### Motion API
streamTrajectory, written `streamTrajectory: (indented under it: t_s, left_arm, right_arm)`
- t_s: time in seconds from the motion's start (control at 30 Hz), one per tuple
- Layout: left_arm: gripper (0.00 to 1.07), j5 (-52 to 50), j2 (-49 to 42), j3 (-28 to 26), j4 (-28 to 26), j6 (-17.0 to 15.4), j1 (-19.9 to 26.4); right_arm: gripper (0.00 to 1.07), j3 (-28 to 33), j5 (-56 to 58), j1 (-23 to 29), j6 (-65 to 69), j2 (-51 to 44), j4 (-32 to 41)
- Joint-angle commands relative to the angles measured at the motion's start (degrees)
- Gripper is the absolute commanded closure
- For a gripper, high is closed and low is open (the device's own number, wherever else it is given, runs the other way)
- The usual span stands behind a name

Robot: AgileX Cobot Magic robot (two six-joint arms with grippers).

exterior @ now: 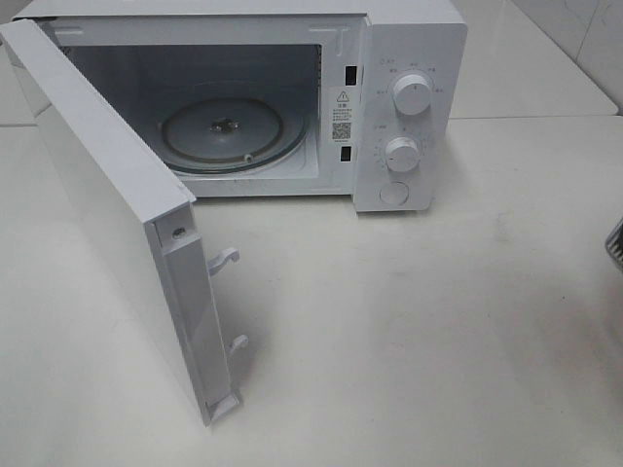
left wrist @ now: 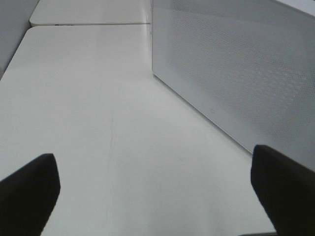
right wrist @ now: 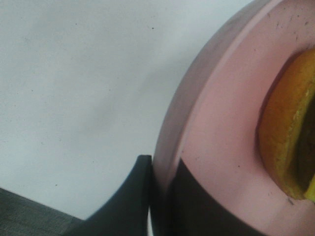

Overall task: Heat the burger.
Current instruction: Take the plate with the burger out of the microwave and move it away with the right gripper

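Note:
The burger (right wrist: 288, 132) shows only in the right wrist view, as a golden-brown bun edge with a dark layer, lying on a flat pink plate (right wrist: 221, 113). My right gripper (right wrist: 160, 199) is shut on the plate's rim, one dark finger above it and one below. In the left wrist view my left gripper (left wrist: 155, 184) stands open over the bare white table, holding nothing, close beside the microwave door (left wrist: 236, 64). Neither the burger nor the plate appears in the exterior view.
The white microwave (exterior: 409, 39) stands at the back with its door (exterior: 107, 204) swung wide toward the front left. Its glass turntable (exterior: 222, 131) is bare. Two knobs (exterior: 412, 94) sit on the right panel. A grey object (exterior: 615, 243) pokes in at the right edge.

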Motion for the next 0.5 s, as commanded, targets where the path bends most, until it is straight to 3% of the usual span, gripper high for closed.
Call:
streamTrajectory:
  t_s: [0.03, 0.5]
  left_arm:
    - [0.09, 0.06, -0.97, 0.17, 0.06, -0.46, 0.17]
    - [0.09, 0.06, -0.97, 0.17, 0.06, -0.46, 0.17]
  right_arm:
    - [1.06, -0.52, 0.06, -0.06, 4.64, 3.15, -4.13]
    - [1.06, -0.52, -3.95, -0.06, 29.68, 21.26, -11.97]
